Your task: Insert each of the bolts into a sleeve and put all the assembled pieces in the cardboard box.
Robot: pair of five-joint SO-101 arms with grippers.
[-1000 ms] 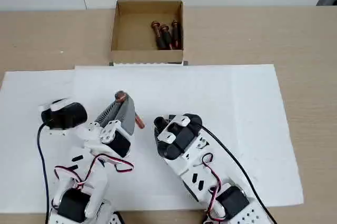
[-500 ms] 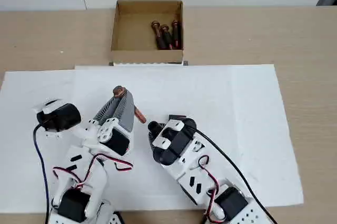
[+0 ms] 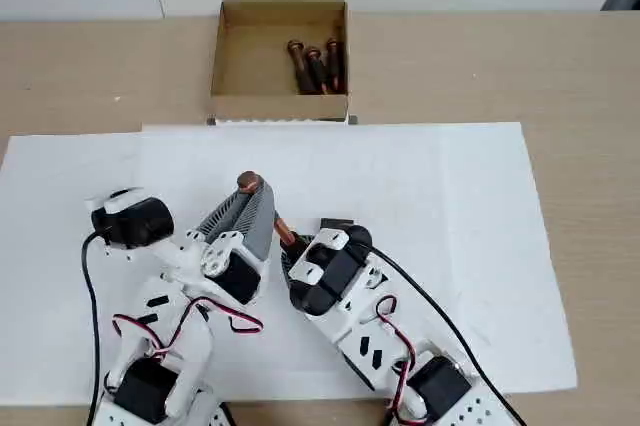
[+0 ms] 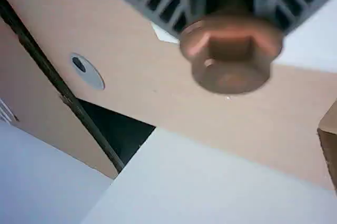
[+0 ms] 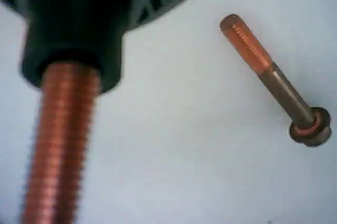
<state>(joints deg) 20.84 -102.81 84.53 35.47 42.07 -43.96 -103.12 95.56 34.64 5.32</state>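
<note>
A copper bolt point(image 3: 281, 229) is clamped in the left gripper point(image 3: 249, 196), with its hex head beyond the jaws. Its long axis slants toward the right arm. The threaded end is met by a black sleeve point(image 5: 73, 50), which is pinched in the right gripper point(image 3: 298, 246). Thread and sleeve mouth are roughly in line, but the depth of entry cannot be told. A loose bolt point(image 5: 274, 82) lies on the white paper point(image 3: 450, 206) nearby. Three assembled pieces point(image 3: 316, 66) lie in the cardboard box point(image 3: 232, 56), beyond both arms.
</note>
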